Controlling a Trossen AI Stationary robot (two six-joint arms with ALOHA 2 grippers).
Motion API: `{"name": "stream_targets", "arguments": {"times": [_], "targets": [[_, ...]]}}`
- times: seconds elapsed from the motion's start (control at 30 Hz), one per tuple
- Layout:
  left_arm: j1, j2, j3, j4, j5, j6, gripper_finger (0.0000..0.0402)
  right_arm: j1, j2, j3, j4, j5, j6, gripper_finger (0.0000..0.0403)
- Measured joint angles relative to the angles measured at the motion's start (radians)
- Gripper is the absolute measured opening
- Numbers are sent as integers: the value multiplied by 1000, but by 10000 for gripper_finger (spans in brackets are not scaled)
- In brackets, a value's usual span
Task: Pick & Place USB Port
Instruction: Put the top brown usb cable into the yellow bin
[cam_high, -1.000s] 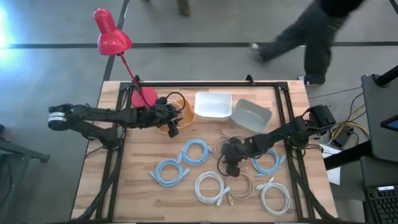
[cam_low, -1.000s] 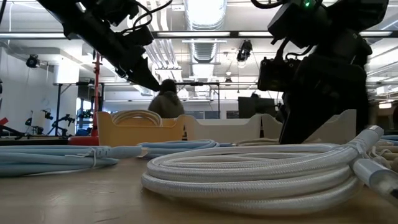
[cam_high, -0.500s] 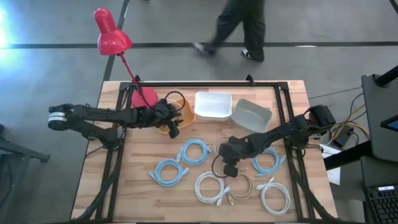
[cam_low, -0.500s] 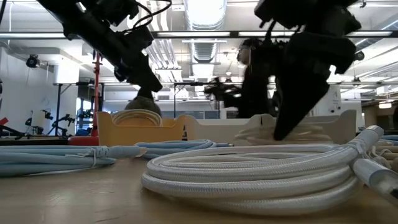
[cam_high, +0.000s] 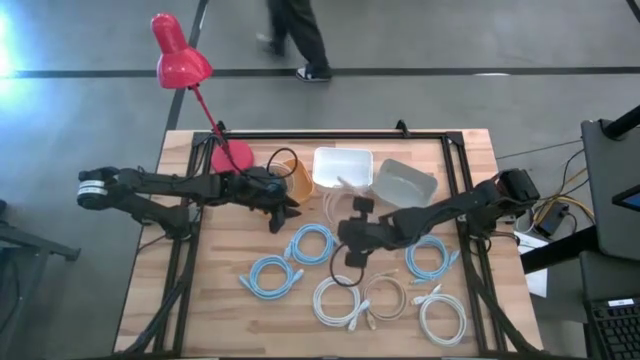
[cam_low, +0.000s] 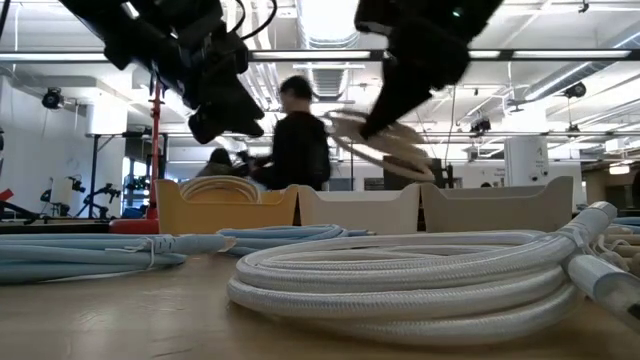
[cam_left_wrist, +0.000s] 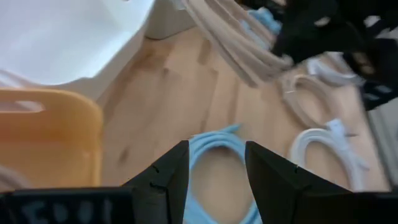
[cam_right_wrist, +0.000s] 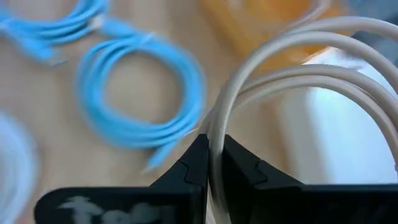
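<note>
- A coiled beige USB cable (cam_right_wrist: 292, 74) hangs in the air above the middle of the table (cam_high: 225, 320), clamped between the fingers of the right gripper (cam_right_wrist: 211, 163), just in front of the white rectangular bin (cam_high: 343, 166).
- The left gripper (cam_left_wrist: 215, 163), fingers apart and holding nothing, hovers beside the orange plastic bin (cam_high: 298, 178) toward the table's far left side; a coil lies inside that bin.
- A translucent grey bin (cam_high: 404, 184) sits next to the white one along the far edge.
- Light blue cable coils (cam_high: 314, 243) and white cable coils (cam_high: 441, 318) lie spread over the near half.
- A red desk lamp (cam_high: 182, 62) rises at the far left corner.
</note>
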Motion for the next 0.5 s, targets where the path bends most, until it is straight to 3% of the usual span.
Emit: {"name": "stream_targets", "arguments": {"times": [0.1, 0.27, 0.5], "targets": [[0, 0, 0, 45, 27, -6, 153, 0, 0, 21, 6, 110, -57, 25], [0, 0, 0, 163, 47, -1, 153, 0, 0, 36, 56, 195, -168, 25], [0, 0, 0, 287, 72, -5, 153, -2, -2, 28, 210, 208, -322, 25]]}}
